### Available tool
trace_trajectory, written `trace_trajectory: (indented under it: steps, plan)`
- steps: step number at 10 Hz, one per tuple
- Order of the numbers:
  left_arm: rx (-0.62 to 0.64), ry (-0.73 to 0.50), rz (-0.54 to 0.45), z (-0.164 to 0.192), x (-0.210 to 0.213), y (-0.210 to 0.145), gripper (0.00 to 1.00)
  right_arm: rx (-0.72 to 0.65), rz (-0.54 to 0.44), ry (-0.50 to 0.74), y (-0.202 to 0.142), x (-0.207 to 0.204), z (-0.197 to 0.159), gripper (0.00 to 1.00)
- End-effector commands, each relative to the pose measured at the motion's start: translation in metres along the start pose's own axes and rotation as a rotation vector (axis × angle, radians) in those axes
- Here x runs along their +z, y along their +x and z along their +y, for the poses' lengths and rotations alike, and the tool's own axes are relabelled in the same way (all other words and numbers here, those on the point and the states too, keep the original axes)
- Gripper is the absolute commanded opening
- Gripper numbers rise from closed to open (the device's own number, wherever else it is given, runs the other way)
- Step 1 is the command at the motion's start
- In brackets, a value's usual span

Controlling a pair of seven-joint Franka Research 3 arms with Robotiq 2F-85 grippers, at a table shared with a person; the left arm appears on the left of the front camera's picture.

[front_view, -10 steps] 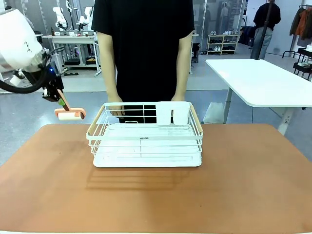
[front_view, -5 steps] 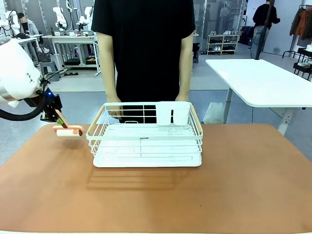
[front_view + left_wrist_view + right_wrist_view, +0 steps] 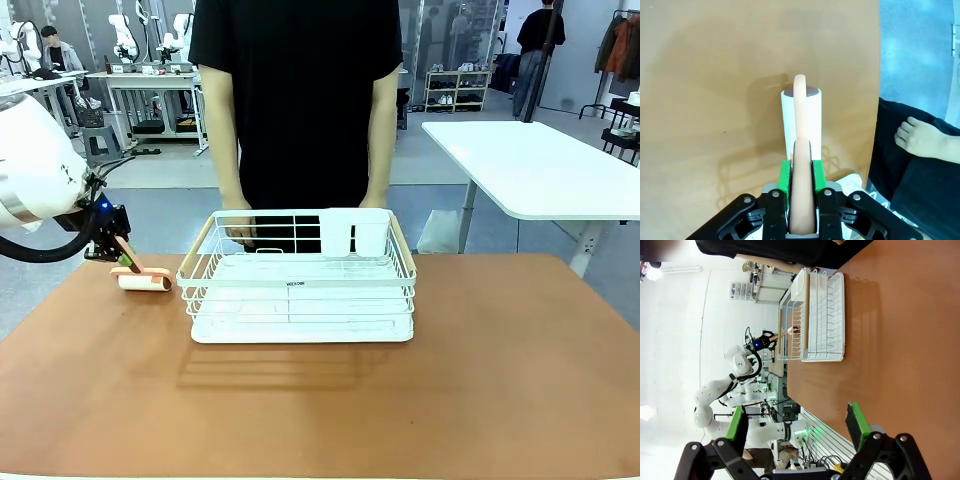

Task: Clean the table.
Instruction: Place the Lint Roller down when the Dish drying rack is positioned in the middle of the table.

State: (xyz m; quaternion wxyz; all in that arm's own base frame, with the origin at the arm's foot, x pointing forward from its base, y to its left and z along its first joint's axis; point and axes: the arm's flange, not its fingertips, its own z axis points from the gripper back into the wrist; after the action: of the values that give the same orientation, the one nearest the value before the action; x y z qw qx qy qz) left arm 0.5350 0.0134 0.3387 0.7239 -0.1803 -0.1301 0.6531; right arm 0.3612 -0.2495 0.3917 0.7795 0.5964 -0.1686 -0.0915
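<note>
**Lint roller set down at the table's left edge**

At the far left of the terracotta table [image 3: 320, 400], the left gripper [image 3: 801, 172] has its green-padded fingers [image 3: 784, 175] pressed on the peach handle of a lint roller [image 3: 801, 120], whose white roll lies on the tabletop. Just beside it stands a white wire dish rack [image 3: 300, 285], with a person's hands at its far rim. The right gripper [image 3: 797, 427] hangs above the table, its fingers spread wide, nothing between them.

Terracotta table [image 3: 330, 410], white rack [image 3: 300, 290] (wooden handles)
</note>
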Motion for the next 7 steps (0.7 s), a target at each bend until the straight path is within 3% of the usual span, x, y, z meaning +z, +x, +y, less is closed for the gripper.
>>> trace_trajectory:
  steps: [1,2,3,4,5,7]
  plan:
    - [0.006,0.001,-0.032,0.009,-0.004,-0.001,0.50,0.007,-0.003,0.009,-0.001,0.000,0.003,1.00]
    - [0.016,-0.001,-0.039,0.008,-0.004,-0.002,0.53,0.007,-0.003,0.009,-0.001,0.000,0.003,1.00]
    - [0.047,0.019,-0.058,0.007,-0.002,-0.003,0.80,0.007,-0.003,0.009,-0.001,0.000,0.003,1.00]
    - [0.054,0.006,-0.053,0.006,0.008,-0.005,0.83,0.007,-0.003,0.009,-0.001,0.000,0.003,1.00]
    - [0.045,0.036,-0.066,0.008,0.016,-0.007,1.00,0.007,-0.003,0.009,-0.001,0.000,0.003,1.00]
    - [0.046,0.139,-0.097,0.016,0.027,-0.010,1.00,0.007,-0.003,0.009,-0.001,0.000,0.003,1.00]
